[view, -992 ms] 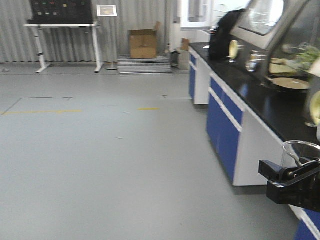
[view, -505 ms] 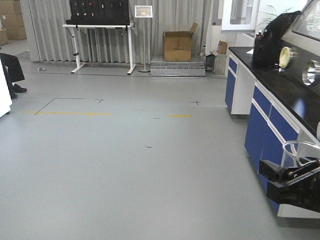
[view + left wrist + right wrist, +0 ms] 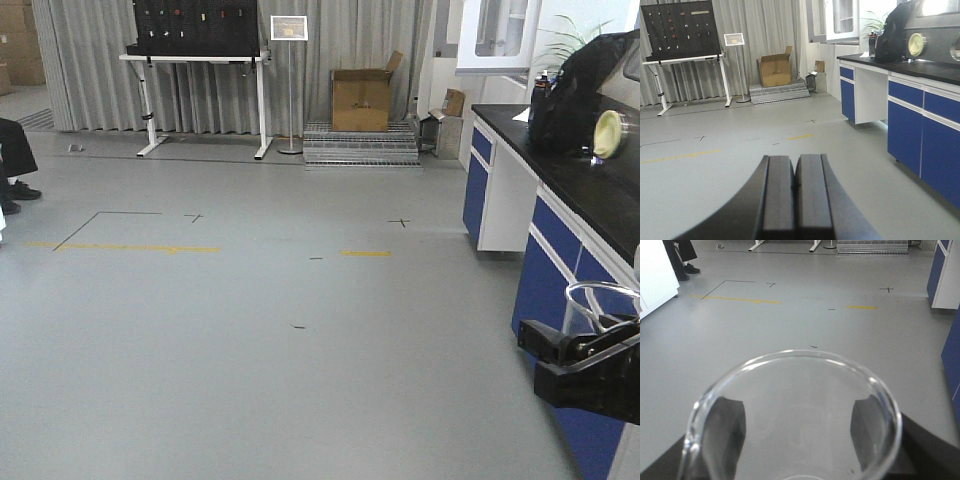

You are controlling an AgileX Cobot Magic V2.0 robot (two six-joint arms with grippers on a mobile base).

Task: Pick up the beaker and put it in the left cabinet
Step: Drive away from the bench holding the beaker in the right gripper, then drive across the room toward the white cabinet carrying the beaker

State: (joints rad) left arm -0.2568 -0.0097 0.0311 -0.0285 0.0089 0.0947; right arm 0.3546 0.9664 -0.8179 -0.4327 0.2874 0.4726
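Observation:
The beaker is a clear glass cylinder held upright above the floor at the lower right of the front view. My right gripper is shut on the beaker, black against the blue counter front. In the right wrist view the beaker's rim fills the lower frame, and my right gripper shows through the glass with a dark finger on either side. My left gripper is shut with its pads pressed together and nothing between them. The left cabinet is in view above the far end of the counter.
A blue-fronted, black-topped counter runs along the right, with a black bag on it. At the back stand a cardboard box, a sign stand and a pegboard table. A person's legs show at far left.
The view has swung left: the counter has slid toward the right edge and more open floor and the back wall show. The beaker stays in my right gripper.

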